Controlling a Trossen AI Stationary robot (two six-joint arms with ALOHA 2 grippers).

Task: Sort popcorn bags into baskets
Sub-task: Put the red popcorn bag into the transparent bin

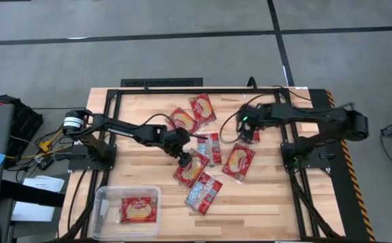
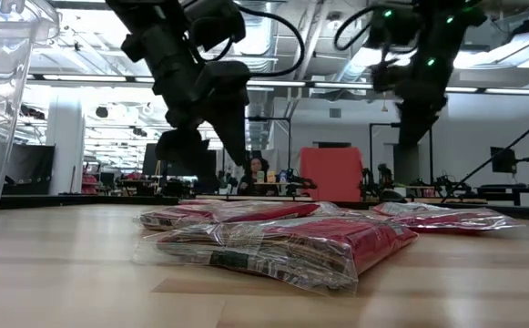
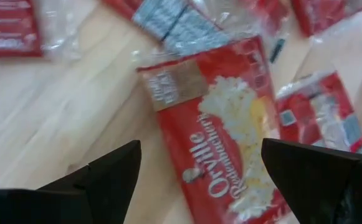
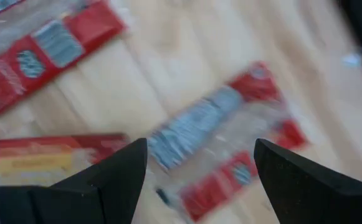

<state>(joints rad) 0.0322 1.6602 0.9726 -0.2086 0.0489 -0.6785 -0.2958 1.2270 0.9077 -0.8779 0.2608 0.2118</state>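
The left gripper (image 1: 183, 160) hovers with fingers spread over a popcorn bag (image 1: 191, 168) mid-counter, apparently lined up to straddle it; that bag's long axis runs from 1 to 7 o'clock. The right gripper (image 1: 247, 125), fingers also spread, hangs above a bag (image 1: 252, 134) at 2 o'clock. The basket (image 1: 105, 194) at 7 o'clock holds one bag (image 1: 139, 210).

Red popcorn bags (image 1: 239, 162) lying flat and scattered mid-table, some overlapping, one bag (image 1: 139, 209) resting inside the clear plastic tub (image 1: 102, 202) at the table's near-left corner
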